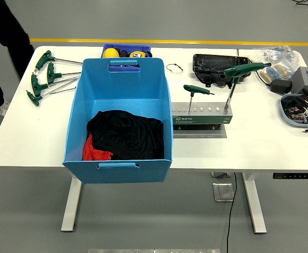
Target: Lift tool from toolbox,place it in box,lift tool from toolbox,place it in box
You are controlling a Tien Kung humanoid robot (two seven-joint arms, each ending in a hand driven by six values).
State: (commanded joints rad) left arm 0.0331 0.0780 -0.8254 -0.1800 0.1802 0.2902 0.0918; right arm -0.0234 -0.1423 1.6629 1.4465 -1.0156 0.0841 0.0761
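A green tool rack (201,120) stands on the white table (259,142), right of a large blue box (119,79). Two green T-handle tools stand upright in the rack: a short one (198,90) on the left and a taller one (242,69) on the right. The box holds black and red cloth (123,137). My right hand (305,107) shows at the right edge, well to the right of the rack, with its fingers relaxed and nothing in them. My left arm is out of view.
Several green T-handle tools (46,79) lie at the far left. Behind the box sits a blue tray (126,51) with yellow items. A black tray (212,65), plastic bag (275,54) and grey box (306,75) crowd the far right. A person (3,31) stands at the top left.
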